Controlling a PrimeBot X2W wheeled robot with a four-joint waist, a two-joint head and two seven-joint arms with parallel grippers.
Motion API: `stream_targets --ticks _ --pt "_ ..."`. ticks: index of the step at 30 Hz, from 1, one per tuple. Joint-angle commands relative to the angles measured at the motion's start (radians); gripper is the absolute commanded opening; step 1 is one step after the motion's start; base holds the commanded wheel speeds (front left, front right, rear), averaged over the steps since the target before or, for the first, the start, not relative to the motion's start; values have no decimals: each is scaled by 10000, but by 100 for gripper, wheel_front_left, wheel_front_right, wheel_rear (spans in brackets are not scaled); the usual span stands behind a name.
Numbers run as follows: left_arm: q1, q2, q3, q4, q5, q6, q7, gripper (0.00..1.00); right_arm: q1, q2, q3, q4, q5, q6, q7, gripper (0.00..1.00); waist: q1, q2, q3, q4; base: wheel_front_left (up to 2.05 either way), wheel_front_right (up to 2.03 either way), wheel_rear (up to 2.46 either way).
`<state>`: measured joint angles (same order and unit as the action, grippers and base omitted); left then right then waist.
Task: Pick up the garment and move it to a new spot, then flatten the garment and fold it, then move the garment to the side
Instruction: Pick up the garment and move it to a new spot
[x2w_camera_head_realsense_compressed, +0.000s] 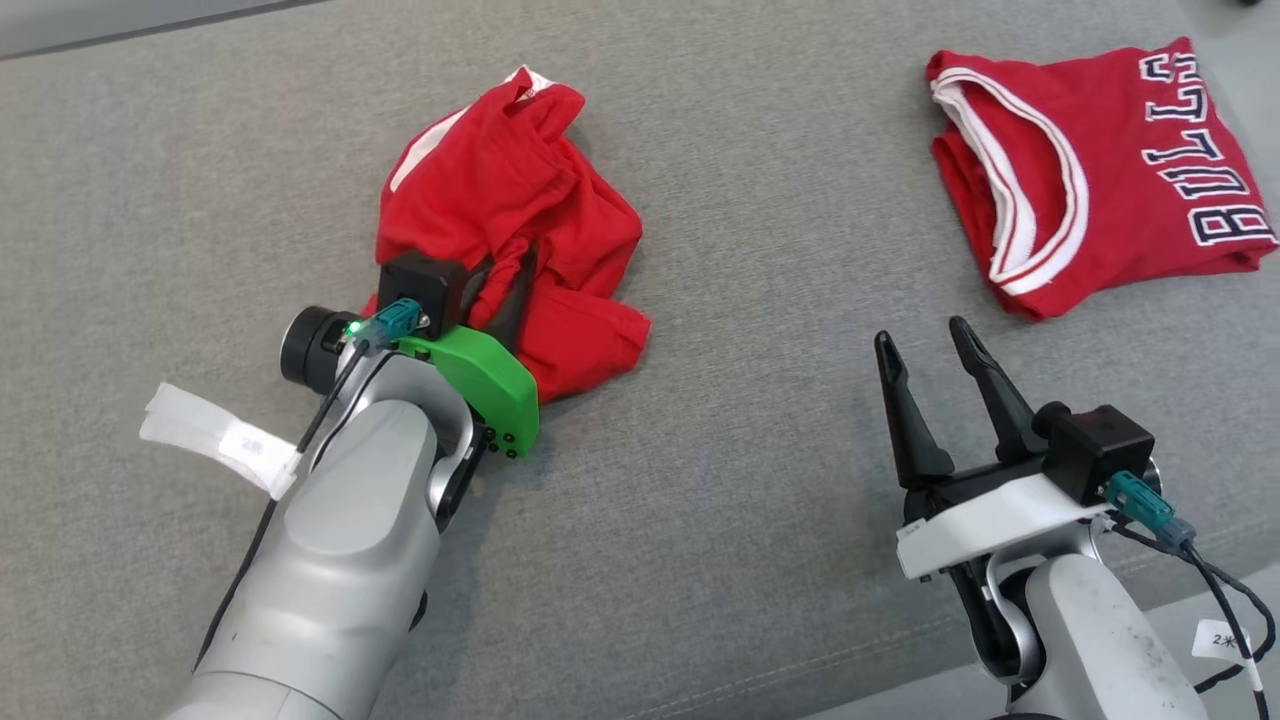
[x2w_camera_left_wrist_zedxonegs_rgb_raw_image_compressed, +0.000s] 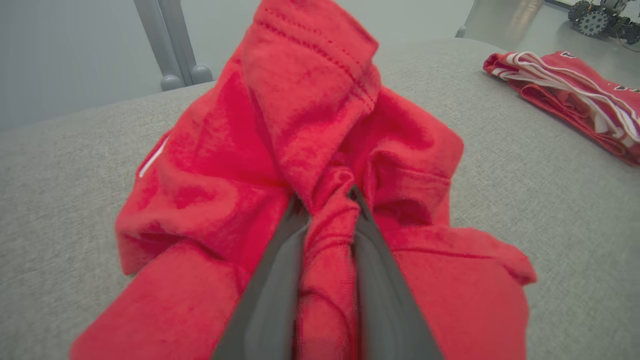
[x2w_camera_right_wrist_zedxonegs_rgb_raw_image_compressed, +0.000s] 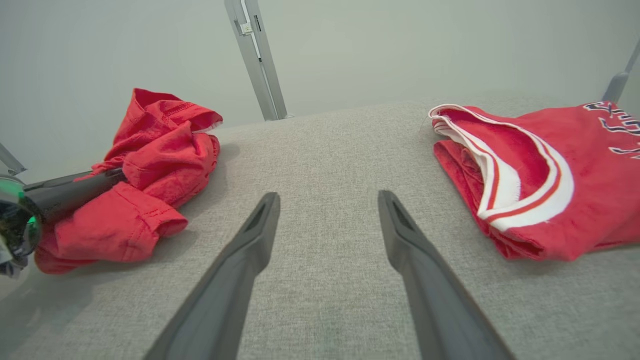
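Left wrist view: L jaws pinch fold of red garment; right wrist view: R jaws spread wide nr folded jersey.

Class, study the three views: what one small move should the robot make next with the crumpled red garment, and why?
Probably open the left gripper, letting the crumpled red garment go on the grey cushion: its fingers are pinched on a bunched fold, while the heap lies on the cushion. The right gripper hangs open.
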<state>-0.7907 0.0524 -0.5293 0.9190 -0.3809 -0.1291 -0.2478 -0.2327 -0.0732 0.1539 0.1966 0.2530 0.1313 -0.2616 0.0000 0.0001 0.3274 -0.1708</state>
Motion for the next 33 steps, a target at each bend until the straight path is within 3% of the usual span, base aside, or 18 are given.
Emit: stream_targets --ticks 1,7,12,17,25,33 --pt "41 47 22 72 -98 -22 -81 100 104 37 15 39 69 -15 -37 100 0 -1 -387 -559 0 0 0" --pt "701 437 606 -339 -77 592 -184 100 289 124 38 121 30 -15 -37 100 0 -1 -917 -636 0 0 0" --pt "2236 939 1693 -1949 105 1227 -167 100 529 152 65 185 4 -14 -37 100 0 -1 -1459 -409 0 0 0" --pt "3964 1109 2737 -3550 445 1588 -169 100 729 181 89 221 2 -14 -37 100 0 -1 -1810 -51 0 0 0" --pt "6091 796 4227 -5314 1020 1630 -168 100 996 194 172 353 -41 -14 -38 100 0 -1 -2166 474 0 0 0" --pt "7647 331 5050 -6316 1745 1387 -159 100 1253 202 228 524 -88 -14 -38 100 0 -1 -2515 912 0 0 0"
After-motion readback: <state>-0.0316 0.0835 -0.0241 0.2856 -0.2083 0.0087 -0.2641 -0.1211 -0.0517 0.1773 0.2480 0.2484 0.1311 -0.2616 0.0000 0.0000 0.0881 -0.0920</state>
